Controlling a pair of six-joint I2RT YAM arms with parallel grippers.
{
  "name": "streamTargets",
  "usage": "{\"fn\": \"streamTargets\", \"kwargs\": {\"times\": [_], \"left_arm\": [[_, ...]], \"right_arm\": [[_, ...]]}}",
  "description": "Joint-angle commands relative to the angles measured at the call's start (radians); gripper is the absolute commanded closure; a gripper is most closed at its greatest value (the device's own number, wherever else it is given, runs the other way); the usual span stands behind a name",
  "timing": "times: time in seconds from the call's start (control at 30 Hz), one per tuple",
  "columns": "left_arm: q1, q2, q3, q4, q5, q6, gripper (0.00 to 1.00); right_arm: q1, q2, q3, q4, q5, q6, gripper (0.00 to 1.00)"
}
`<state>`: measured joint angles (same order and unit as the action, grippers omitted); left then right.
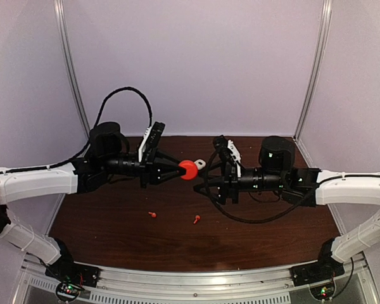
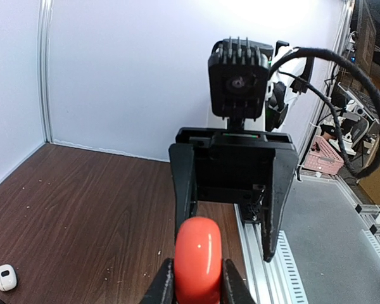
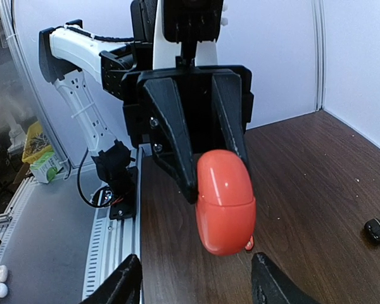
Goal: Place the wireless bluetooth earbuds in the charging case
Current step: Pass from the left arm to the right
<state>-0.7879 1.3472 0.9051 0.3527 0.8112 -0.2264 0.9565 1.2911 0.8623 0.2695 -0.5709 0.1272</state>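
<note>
Brown table (image 1: pixel 114 237), nothing inserted yet: the red case (image 1: pixel 189 169) is hanging shut in mid-air.
I'm pinching it in the left gripper (image 1: pixel 180 170); the right gripper (image 3: pixel 196 278) is facing the case, jaws spread; two red buds (image 1: pixel 152 214) are lying below it.

I see my left end effector (image 1: pixel 181 169) gripping the red charging case (image 1: pixel 189 170) above the bench (image 1: pixel 272 228); one red earbud (image 1: pixel 152 215) and a second red earbud (image 1: pixel 196 219) lie apart, nearer the bases.

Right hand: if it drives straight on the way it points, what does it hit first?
The glossy red pebble-shaped plastic charging case, clamped in the left hand facing it. The right hand is open around that line; remaining gap is hard to judge.
</note>
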Motion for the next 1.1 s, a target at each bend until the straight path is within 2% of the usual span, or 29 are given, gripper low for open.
{"fn": "streamTargets", "kwargs": {"times": [0.0,0.23,0.37,0.6,0.8,1.07], "left_arm": [[-0.015,0.000,0.018,0.059,-0.015,0.034,1.00],[-0.024,0.007,0.016,0.072,-0.025,0.030,1.00],[-0.025,0.013,0.021,0.075,-0.026,0.025,1.00],[-0.025,0.031,0.028,0.066,-0.021,0.021,1.00],[-0.027,0.037,0.032,0.063,-0.018,0.016,1.00],[-0.027,0.049,0.035,0.055,-0.003,0.015,1.00]], "right_arm": [[-0.006,0.012,0.045,0.057,-0.044,0.010,0.43],[-0.006,0.041,0.068,0.059,-0.053,0.005,0.49],[-0.006,0.048,0.078,0.054,-0.049,-0.004,0.59],[-0.007,0.049,0.078,0.052,-0.036,-0.016,0.64],[-0.008,0.057,0.090,0.033,-0.041,-0.033,0.72],[-0.007,0.073,0.107,0.013,-0.056,-0.050,0.73]]}}
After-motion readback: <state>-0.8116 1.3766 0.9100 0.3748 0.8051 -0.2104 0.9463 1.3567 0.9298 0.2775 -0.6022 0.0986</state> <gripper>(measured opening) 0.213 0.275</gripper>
